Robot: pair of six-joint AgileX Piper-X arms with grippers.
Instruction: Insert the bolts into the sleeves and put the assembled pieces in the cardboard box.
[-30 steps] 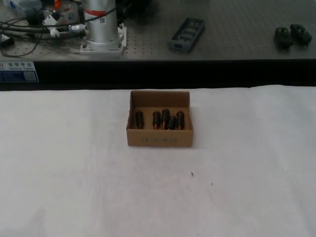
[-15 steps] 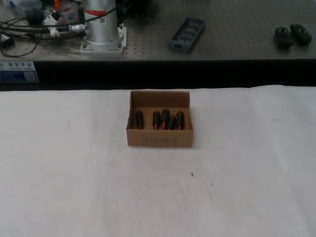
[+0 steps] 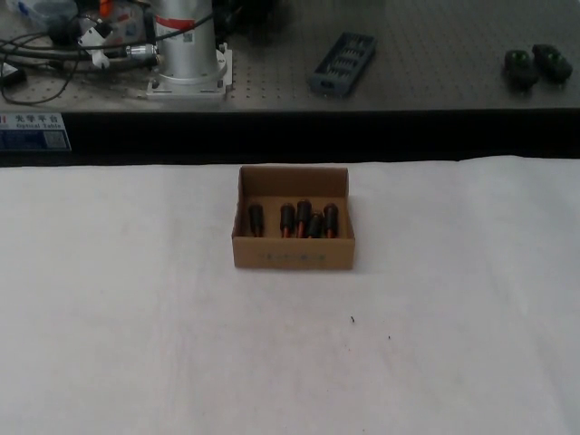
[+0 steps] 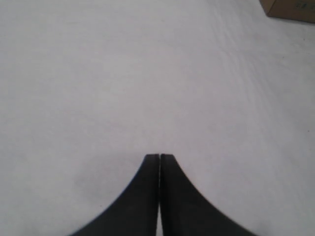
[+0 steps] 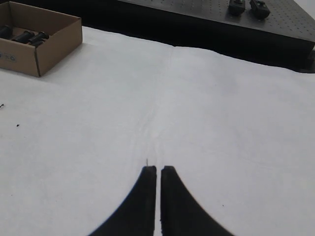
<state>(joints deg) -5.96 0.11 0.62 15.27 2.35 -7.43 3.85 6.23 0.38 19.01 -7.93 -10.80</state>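
Observation:
A small open cardboard box [image 3: 293, 252] stands on the white sheet in the middle of the bench. Inside it lie several black bolt-and-sleeve pieces [image 3: 304, 220] with red-orange bands, side by side. In the right wrist view the box [image 5: 51, 46] sits well off from my right gripper [image 5: 158, 169], whose two black fingers are shut with nothing between them. My left gripper [image 4: 159, 157] is shut over bare white sheet, with only a corner of the box [image 4: 290, 9] far off from it.
The white sheet [image 3: 136, 344] covers the bench around the box. Behind it runs a dark perforated table with a metal post [image 3: 185, 41], cables, a blue-grey rack [image 3: 342, 62] and two dark green knobs [image 3: 536, 65].

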